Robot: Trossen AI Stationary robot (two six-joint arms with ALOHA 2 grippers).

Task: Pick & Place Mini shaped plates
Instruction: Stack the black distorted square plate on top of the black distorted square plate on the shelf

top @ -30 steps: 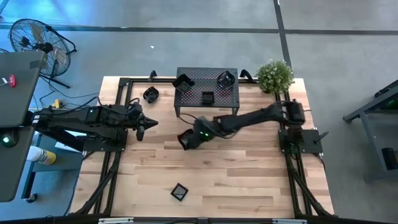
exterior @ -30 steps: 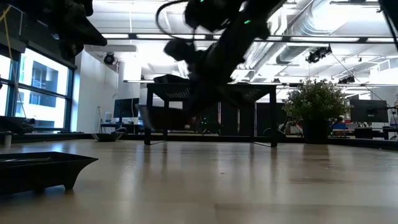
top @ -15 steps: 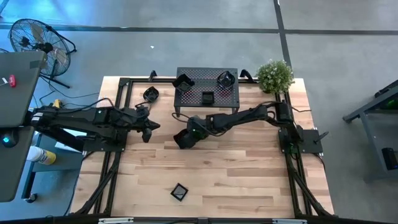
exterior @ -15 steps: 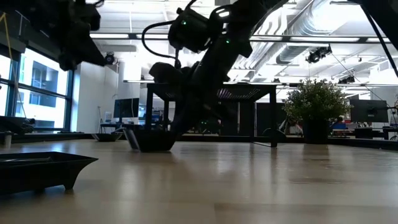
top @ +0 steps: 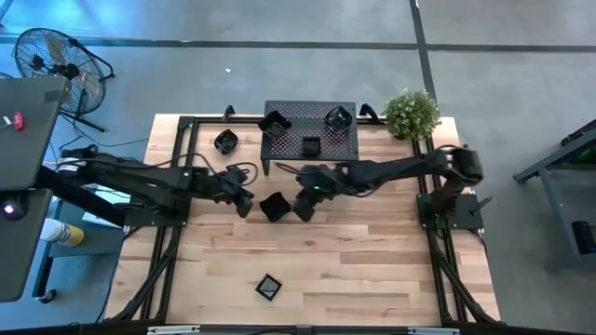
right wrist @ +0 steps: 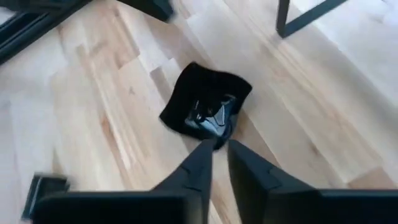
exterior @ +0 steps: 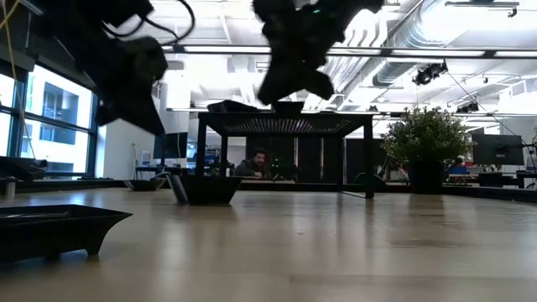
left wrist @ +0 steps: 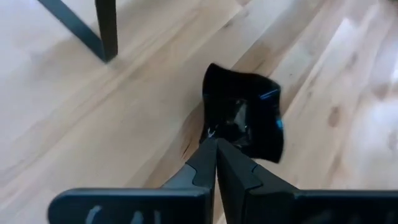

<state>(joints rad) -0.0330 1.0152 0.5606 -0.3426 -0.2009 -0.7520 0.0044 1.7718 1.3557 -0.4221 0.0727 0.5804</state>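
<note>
— Left end effector [top: 244, 207]?
— Hovers above the worktop [top: 372, 270], just left of a square mini plate [top: 274, 207]. Fingers [left wrist: 205, 163] pressed together, nothing between them, tips aimed at that plate in the left wrist view.

— Right end effector [top: 304, 208]?
— Sits just right of the same plate, raised off the wood in the low view. Fingers [right wrist: 198, 163] parted by a narrow gap, holding nothing; plate [right wrist: 207, 107] lies just past the tips, apart from them.

— That plate, how does it lie?
— Flat on the worktop, between the two end effectors, in front of the black perforated rack [top: 310, 130]. Glossy, with upturned corners [left wrist: 245, 112]. Seen in the low view as a small dark bowl shape [exterior: 205, 188] before the rack's legs.

— Other mini plates?
— Three on top of the rack: one at the back left [top: 275, 122], one at the back right [top: 337, 118], one near the front middle [top: 311, 146]. Another on the wood left of the rack, near the worktop's back left corner [top: 225, 141]. One more, square, well apart near the front edge [top: 268, 287]; looms large at the left of the low view [exterior: 59, 226].

— Anything else around?
— Potted plant [top: 412, 113] at the back right corner. Floor fan [top: 58, 63] off the worktop at the far left. Person [exterior: 260, 163] seated far off in the room, visible under the rack in the low view.
</note>
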